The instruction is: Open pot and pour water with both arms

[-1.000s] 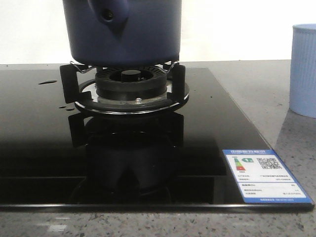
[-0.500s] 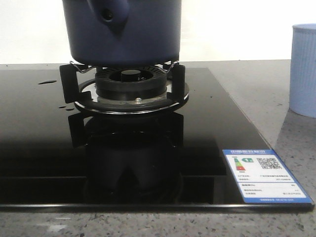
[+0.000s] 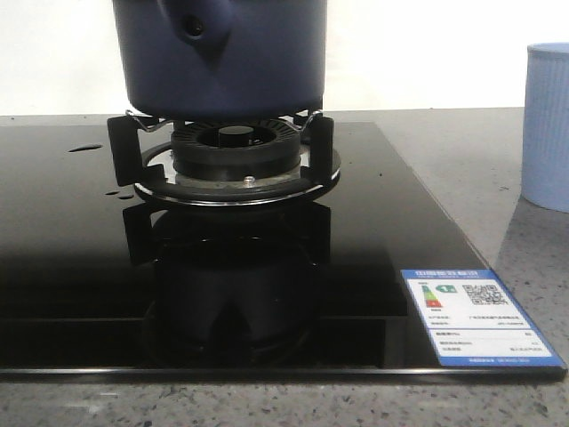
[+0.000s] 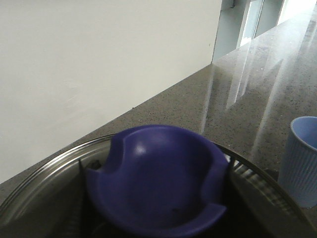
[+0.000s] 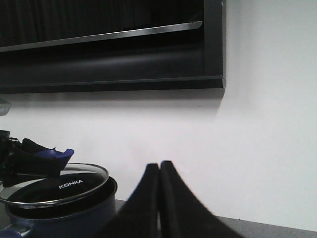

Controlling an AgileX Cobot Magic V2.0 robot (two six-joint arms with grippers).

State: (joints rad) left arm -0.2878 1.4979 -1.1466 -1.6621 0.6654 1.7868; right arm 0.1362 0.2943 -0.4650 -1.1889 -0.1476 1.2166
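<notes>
Pot (image 3: 222, 58), matte navy, round, holed handle stub, on burner (image 3: 236, 156)

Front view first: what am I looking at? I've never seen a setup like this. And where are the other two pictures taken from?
This is a robot with two arms, each ending in a pair of jaws, and three cameras. The front view looks forward over a black glass hob. A dark blue pot stands on the burner, and a pale blue cup is to the right. The other two cameras ride on the wrists. The left wrist view looks closely at the blue lid knob. The right wrist view shows the right gripper with its jaws pressed together and holding nothing. Further back is the left gripper, and its jaws seem to be closed on that knob of the glass lid.
</notes>
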